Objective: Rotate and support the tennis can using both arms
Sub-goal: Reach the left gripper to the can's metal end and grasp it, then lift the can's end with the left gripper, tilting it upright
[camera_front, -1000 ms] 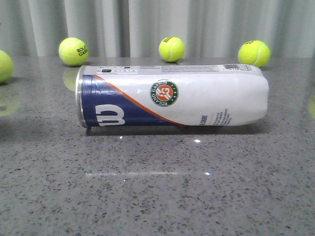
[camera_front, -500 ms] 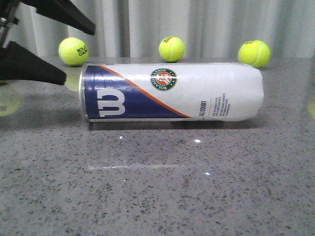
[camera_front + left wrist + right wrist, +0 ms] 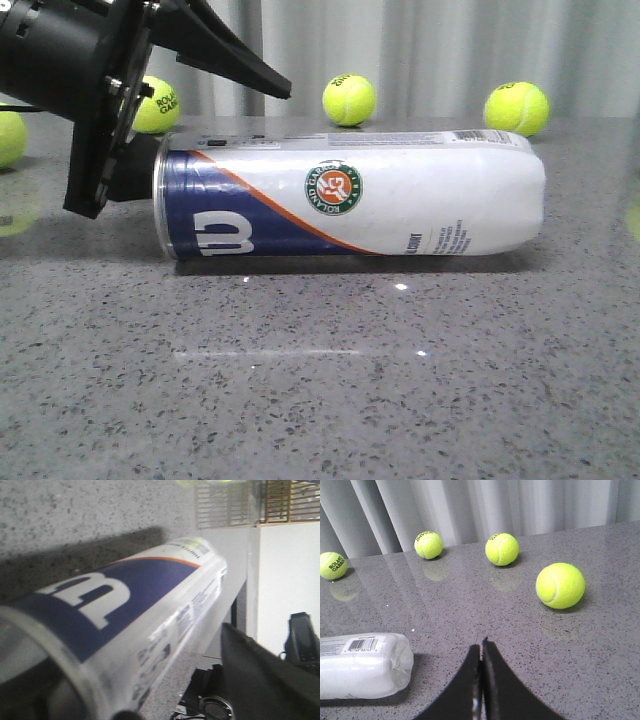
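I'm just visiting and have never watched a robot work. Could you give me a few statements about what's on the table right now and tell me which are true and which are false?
1. The tennis can stands upright on the table. False: it lies on its side.
2. The left hand is open, at the can's metal-rimmed end. True.
3. The right hand grips the can's white end. False: its fingers are closed together on nothing, apart from the can.
4. Loose tennis balls lie on the table behind the can. True.
5. The W logo sits at the can's right end in the front view. False: it is on the navy section at the left end.
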`<state>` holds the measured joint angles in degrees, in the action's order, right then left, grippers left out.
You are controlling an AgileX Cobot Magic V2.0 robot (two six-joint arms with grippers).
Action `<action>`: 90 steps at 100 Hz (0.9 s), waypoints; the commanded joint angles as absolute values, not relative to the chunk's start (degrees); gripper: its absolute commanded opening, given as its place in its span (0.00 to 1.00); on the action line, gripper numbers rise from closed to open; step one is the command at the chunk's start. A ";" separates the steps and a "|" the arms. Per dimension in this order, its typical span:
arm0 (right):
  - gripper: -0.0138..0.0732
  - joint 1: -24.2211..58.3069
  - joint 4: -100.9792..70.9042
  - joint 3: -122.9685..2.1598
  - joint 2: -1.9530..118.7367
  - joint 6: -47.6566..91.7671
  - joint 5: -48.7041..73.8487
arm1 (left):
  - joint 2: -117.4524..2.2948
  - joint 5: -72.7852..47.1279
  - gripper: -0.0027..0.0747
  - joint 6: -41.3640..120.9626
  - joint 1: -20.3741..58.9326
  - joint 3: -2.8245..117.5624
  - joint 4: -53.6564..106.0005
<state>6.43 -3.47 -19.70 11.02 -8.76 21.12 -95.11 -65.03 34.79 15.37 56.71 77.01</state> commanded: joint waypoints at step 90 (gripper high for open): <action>0.08 6.18 -3.62 -21.13 11.45 -8.71 16.98 | -87.46 -73.24 0.01 39.94 15.81 65.49 85.88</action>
<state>6.43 -3.47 -19.70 11.02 -8.76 21.12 -92.13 -67.11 39.74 15.37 60.83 83.74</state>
